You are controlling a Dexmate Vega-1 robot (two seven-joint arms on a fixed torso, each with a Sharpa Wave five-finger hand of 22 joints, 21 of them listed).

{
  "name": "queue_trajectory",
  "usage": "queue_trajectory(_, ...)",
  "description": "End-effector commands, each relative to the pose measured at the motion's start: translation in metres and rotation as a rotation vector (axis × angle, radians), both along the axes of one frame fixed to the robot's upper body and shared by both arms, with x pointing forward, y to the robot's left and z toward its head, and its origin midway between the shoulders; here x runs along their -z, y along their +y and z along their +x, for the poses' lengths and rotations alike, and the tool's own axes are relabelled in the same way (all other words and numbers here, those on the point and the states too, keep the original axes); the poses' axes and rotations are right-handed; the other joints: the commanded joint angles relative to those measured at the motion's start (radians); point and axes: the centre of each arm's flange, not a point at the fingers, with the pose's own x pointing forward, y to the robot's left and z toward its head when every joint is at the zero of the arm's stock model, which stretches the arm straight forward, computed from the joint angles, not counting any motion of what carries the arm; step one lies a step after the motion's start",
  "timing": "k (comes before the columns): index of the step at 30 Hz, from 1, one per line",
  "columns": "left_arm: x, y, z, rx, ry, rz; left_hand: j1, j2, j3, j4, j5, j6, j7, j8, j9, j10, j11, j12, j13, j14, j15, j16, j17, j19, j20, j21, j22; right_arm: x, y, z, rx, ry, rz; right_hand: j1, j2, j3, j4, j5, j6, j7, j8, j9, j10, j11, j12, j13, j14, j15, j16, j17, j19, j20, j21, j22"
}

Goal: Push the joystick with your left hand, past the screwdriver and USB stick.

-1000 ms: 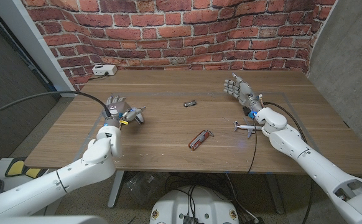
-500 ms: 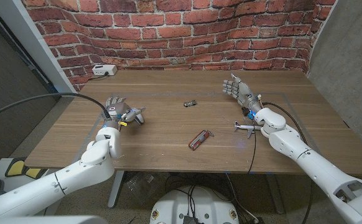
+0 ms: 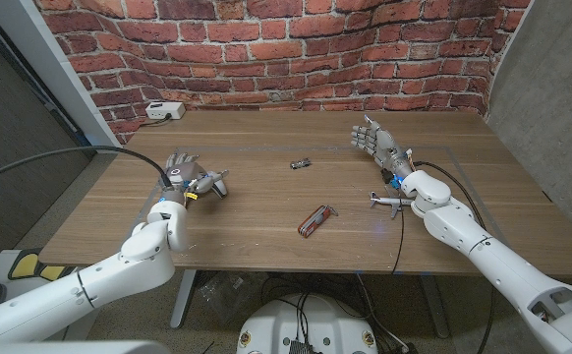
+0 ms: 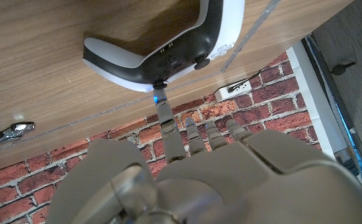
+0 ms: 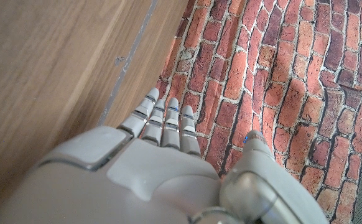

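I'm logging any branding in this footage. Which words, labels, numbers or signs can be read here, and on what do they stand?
None can be read.
Joystick: white and black shell, no legible marking.
USB stick: too small to tell.
Screwdriver: red handle, any print too small.
White box by the brick wall: no readable label.

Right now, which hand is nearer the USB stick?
Right, marginally. The right hand stands across bare table from the USB stick; the left hand is somewhat farther, against the joystick.
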Motion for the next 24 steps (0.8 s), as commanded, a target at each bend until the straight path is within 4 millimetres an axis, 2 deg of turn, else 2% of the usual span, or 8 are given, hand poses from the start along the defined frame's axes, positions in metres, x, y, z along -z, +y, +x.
queue_trajectory(1, -0.0120, 0.0047, -0.0054, 0.000, -0.034, 0.010, 0.007, 0.002, -0.006, 0.002, 0.006, -0.003, 0.007, -0.003, 0.002, 0.009, -0.002, -0.001, 0.003, 0.008, -0.035, -0.002, 0.002, 0.001, 0.002, 0.008, 0.006, 0.0011, 0.0052, -0.0012, -0.012, -0.002, -0.002, 0.000, 0.004, 0.003, -0.005, 0.008, 0.009, -0.004, -0.003, 0.003, 0.010, 0.002, -0.004, 0.004, 0.007, -0.003, -0.002, 0.001, 0.010, 0.001, -0.006, 0.005)
queue_trajectory(17, -0.0138, 0.0078, -0.0101, 0.000, -0.065, 0.009, 0.013, 0.006, -0.004, 0.002, 0.004, -0.015, 0.004, -0.013, 0.003, 0.010, -0.001, -0.002, 0.003, 0.014, -0.032, -0.001, 0.002, 0.004, 0.001, 0.009, 0.005, 0.0020, 0.0092, -0.0048, -0.013, -0.007, -0.009, -0.001, 0.002, 0.002, -0.005, 0.007, 0.005, -0.006, -0.005, 0.003, 0.008, 0.001, -0.005, 0.004, 0.005, -0.002, -0.003, 0.001, 0.010, 0.003, -0.010, 0.006)
queue_trajectory(23, -0.0127, 0.0096, -0.0127, 0.007, -0.076, -0.007, 0.017, 0.008, -0.003, 0.002, 0.003, -0.045, 0.003, -0.027, 0.003, 0.011, 0.003, -0.003, 0.004, 0.017, -0.029, -0.001, 0.002, 0.007, 0.003, 0.010, 0.005, 0.0028, 0.0110, -0.0077, -0.011, -0.010, -0.013, -0.001, 0.002, 0.002, -0.005, 0.008, 0.005, -0.007, -0.005, 0.003, 0.008, 0.000, -0.005, 0.004, 0.006, -0.002, -0.003, 0.001, 0.010, 0.003, -0.012, 0.006)
queue_trajectory(24, -0.0126, 0.0099, -0.0132, 0.008, -0.080, -0.010, 0.018, 0.008, -0.003, 0.002, 0.003, -0.063, -0.004, -0.035, 0.004, 0.012, 0.003, -0.003, 0.004, 0.017, -0.028, -0.001, 0.002, 0.008, 0.003, 0.011, 0.005, 0.0029, 0.0114, -0.0082, -0.011, -0.009, -0.011, -0.002, 0.002, 0.002, -0.005, 0.008, 0.005, -0.007, -0.005, 0.003, 0.009, 0.000, -0.005, 0.004, 0.006, -0.002, -0.003, 0.001, 0.010, 0.003, -0.012, 0.006)
